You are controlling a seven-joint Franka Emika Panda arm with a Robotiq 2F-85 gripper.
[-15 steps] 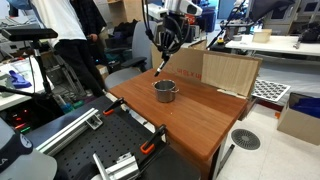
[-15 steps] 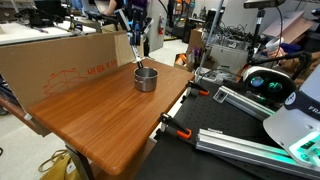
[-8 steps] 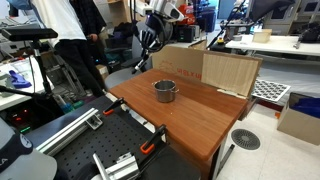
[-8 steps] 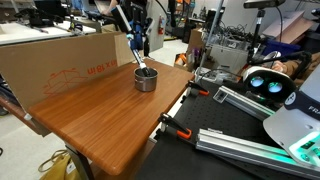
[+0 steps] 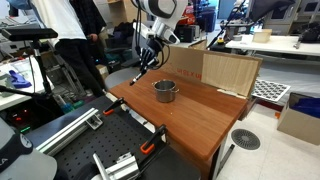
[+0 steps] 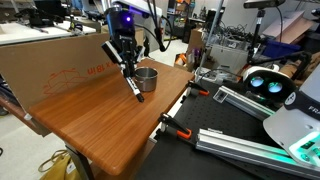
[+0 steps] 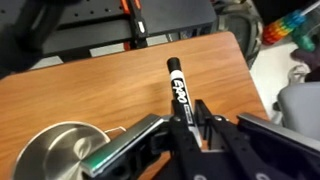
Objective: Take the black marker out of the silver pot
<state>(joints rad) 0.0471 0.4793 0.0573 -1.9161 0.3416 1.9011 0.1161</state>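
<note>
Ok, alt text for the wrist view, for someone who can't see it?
The gripper clamps the black marker, which points out over the wooden table. The silver pot sits at the view's lower left, apart from the marker.

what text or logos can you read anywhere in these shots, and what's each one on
"EXPO": white print along the black marker held in the gripper, wrist view; the letters are soft, so this is a likely reading.
Red print on the cardboard box in an exterior view: "x 18 in", upside down.
"FRA": on the white robot arm's base, exterior view.
Nothing else is legible.
</note>
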